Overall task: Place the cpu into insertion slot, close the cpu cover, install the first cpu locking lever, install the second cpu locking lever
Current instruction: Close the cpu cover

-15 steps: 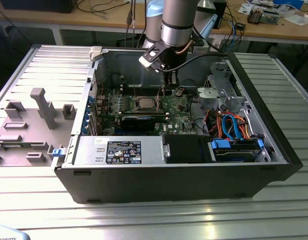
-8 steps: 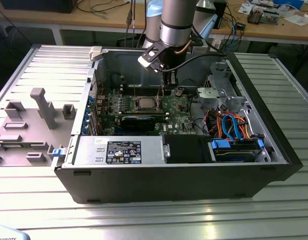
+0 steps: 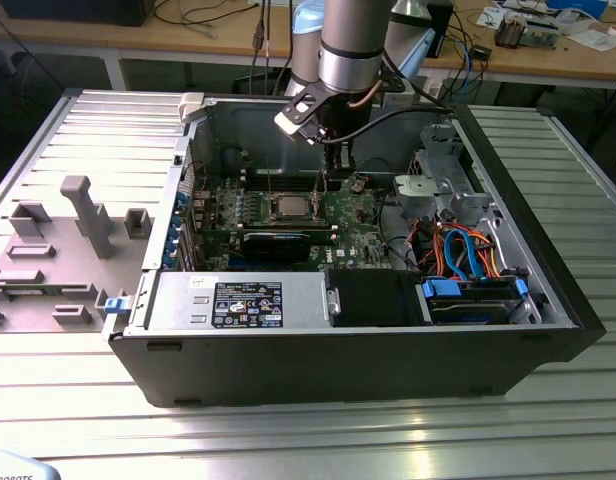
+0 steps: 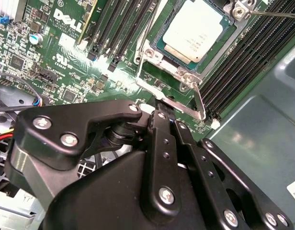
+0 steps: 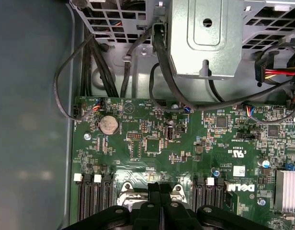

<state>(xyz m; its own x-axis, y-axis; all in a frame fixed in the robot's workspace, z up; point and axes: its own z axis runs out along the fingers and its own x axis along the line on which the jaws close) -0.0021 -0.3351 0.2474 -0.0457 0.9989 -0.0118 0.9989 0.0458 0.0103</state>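
gripper [image 4: 162,109]: fingers pressed together, by cpu cover [image 4: 185,79].
cpu [image 4: 195,28]: socketed, just beside gripper.
table [image 3: 388,435]: ribbed metal, below gripper, under computer case [image 3: 338,370].
room: wooden bench [image 3: 108,40] behind gripper.

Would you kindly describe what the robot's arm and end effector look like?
The arm is a silver-grey cylinder with a pale blue joint cap and black cables trailing from its wrist. The end effector is matte black, built of rounded linkage bars fastened with silver screws.
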